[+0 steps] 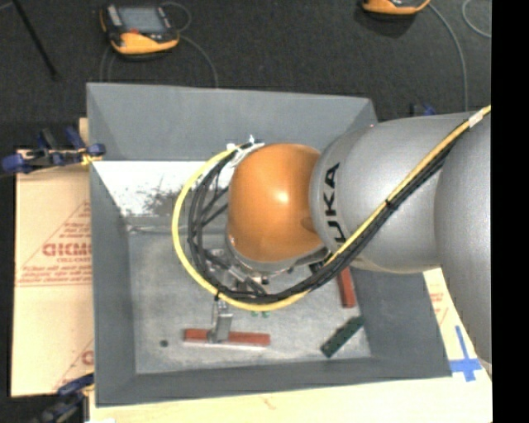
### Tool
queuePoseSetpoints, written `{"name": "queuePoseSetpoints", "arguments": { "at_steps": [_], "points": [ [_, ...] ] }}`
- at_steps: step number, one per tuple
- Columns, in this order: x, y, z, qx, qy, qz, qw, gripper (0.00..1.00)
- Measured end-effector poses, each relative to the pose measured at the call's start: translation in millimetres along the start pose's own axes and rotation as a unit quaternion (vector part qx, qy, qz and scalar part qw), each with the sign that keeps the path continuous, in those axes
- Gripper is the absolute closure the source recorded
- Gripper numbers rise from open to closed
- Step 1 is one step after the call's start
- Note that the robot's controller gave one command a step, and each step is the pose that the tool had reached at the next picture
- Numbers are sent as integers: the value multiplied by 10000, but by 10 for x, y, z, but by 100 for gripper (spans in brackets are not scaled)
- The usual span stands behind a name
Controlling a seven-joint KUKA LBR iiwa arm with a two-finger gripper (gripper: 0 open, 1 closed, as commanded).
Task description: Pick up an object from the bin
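Robotics laboratory: a test cell, not a home or a shop.

Observed from above: a heavy grey industrial arm (397, 198) bearing the maker's lettering "KUKA" (326, 206), with an orange cover (269, 202) at its wrist and a bundle of black and yellow cables (197, 219) looped round it, reaches down into a plain grey metal bin (231, 107) with sloping walls. On the dark ground (50, 58) behind the bin lies an orange-and-black handheld unit with a screen (139, 31), a second like it (395, 5) further along, and thin cords (194, 62) trail loose between them. No furnishing, all equipment.
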State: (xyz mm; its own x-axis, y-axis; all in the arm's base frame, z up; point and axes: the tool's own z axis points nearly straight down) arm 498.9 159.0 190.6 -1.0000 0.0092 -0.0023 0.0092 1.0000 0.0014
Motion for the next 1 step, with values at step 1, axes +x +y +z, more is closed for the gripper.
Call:
{"name": "queuePoseSetpoints", "arguments": {
  "at_steps": [1],
  "points": [
    [0,1,0,-1,0,1,10000,0]
  ]
}}
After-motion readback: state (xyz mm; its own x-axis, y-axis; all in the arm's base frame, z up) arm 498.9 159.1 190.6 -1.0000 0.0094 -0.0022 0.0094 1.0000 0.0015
